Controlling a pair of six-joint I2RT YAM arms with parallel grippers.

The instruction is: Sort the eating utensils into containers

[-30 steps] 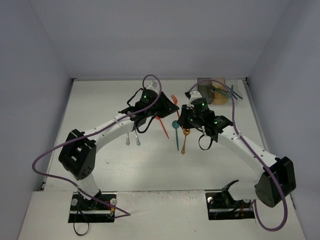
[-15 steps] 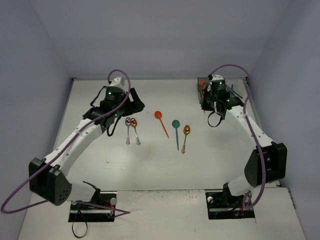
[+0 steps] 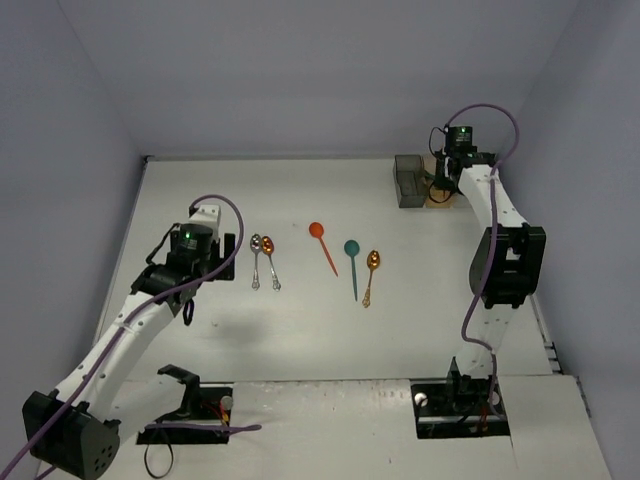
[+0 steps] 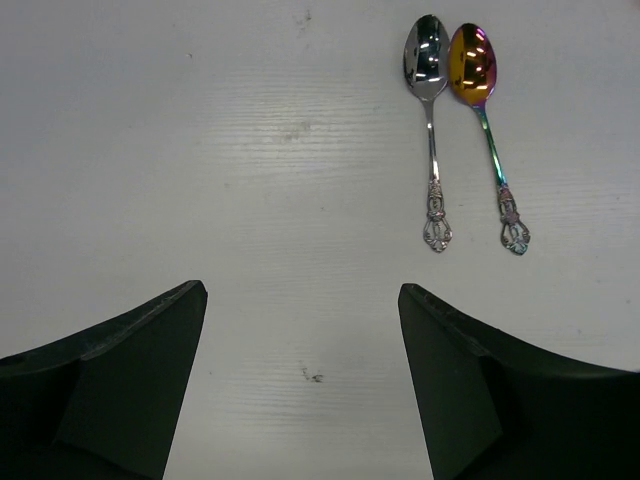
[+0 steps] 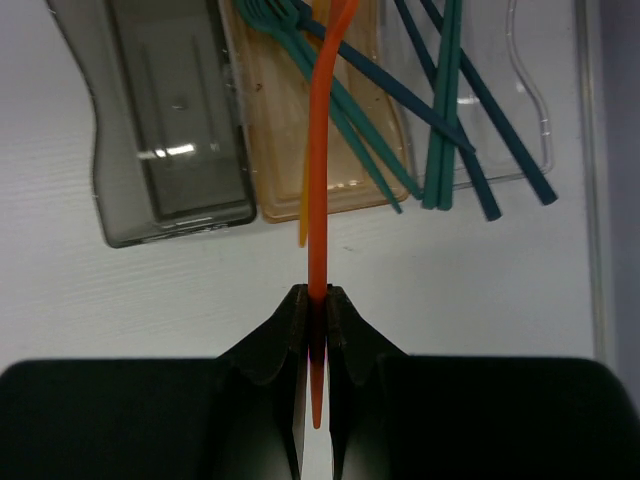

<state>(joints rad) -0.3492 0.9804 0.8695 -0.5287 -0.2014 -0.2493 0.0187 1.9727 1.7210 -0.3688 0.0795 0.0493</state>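
My right gripper (image 5: 315, 300) is shut on the handle of an orange utensil (image 5: 322, 150). It hangs above the near edge of the orange-tan bin (image 5: 285, 175), at the back right in the top view (image 3: 445, 185). That bin holds teal forks (image 5: 330, 90) and a yellow-orange utensil (image 5: 304, 215). The dark grey bin (image 5: 165, 120) is to its left. The clear bin (image 5: 520, 90) on its right holds teal and blue chopsticks (image 5: 445, 120). My left gripper (image 4: 300, 290) is open and empty above the table, to the left of a silver spoon (image 4: 430, 130) and a gold spoon (image 4: 490, 130).
An orange spoon (image 3: 322, 245), a teal spoon (image 3: 352, 262) and another gold spoon (image 3: 371, 272) lie mid-table. The silver and gold pair (image 3: 263, 260) lies to their left, by the left gripper (image 3: 200, 275). The walls stand close behind the bins (image 3: 410, 180).
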